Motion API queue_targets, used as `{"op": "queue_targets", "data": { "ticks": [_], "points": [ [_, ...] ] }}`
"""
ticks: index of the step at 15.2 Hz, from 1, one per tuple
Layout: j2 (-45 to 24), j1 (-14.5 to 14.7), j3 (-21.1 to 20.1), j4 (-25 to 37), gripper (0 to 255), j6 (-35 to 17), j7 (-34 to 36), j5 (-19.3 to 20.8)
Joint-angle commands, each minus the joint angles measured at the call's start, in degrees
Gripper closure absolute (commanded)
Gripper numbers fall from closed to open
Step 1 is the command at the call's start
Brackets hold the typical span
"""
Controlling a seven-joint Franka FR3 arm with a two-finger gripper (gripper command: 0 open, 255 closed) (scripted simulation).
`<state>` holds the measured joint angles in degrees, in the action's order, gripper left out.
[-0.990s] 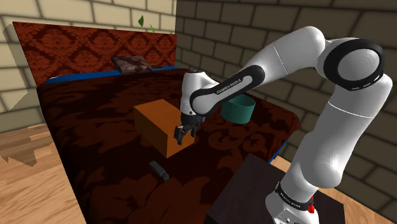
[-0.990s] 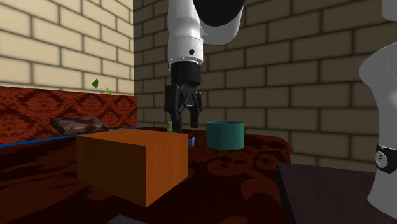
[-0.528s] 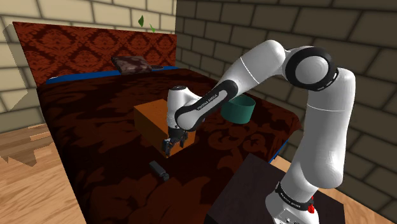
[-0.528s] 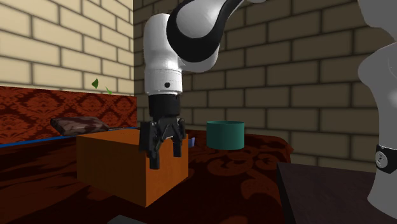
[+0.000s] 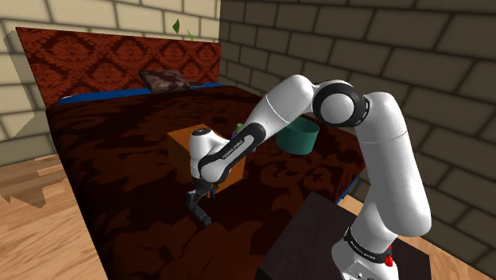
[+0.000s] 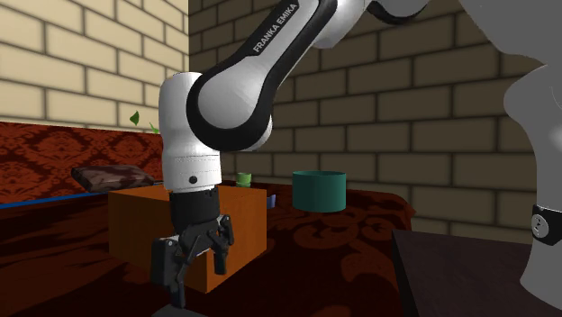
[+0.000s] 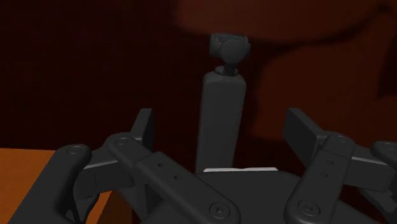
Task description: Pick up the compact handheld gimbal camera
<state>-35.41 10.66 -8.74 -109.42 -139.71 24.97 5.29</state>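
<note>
Orange box (image 7: 28,175) stands just beside the end effector (image 7: 221,124), which is released, fingers (image 7: 144,127) spread. Gimbal camera (image 7: 224,95) lies on the bed (image 7: 95,57) between them, untouched. Judged light, rigid, smooth; head fragile. Take the slim handle mid-length.

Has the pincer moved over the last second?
Yes: in the shoulder view the pincer dropped leftward, past the orange box, to over the gimbal camera.

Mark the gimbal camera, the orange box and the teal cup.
Gimbal camera (image 7: 222,121), wrist view, its handle.
Orange box (image 6: 135,225), second exterior view, near side face.
Teal cup (image 6: 319,194), second exterior view, outer wall.
</note>
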Motion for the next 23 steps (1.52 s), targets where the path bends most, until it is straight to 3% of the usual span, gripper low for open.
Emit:
{"op": "queue_targets", "data": {
  "ticks": [1,10,11,23],
  "points": [
    [-4.2,1.0,0.3,3.7,0,0.0,0.8,0.4],
    [-9.2,1.5,1.0,5.5,0,-3.3,1.0,1.0],
    [-9.3,1.5,1.0,5.5,255,-3.3,1.1,1.0],
    [-7.2,1.3,0.7,4.7,255,-2.1,0.9,0.8]
  ]
}}
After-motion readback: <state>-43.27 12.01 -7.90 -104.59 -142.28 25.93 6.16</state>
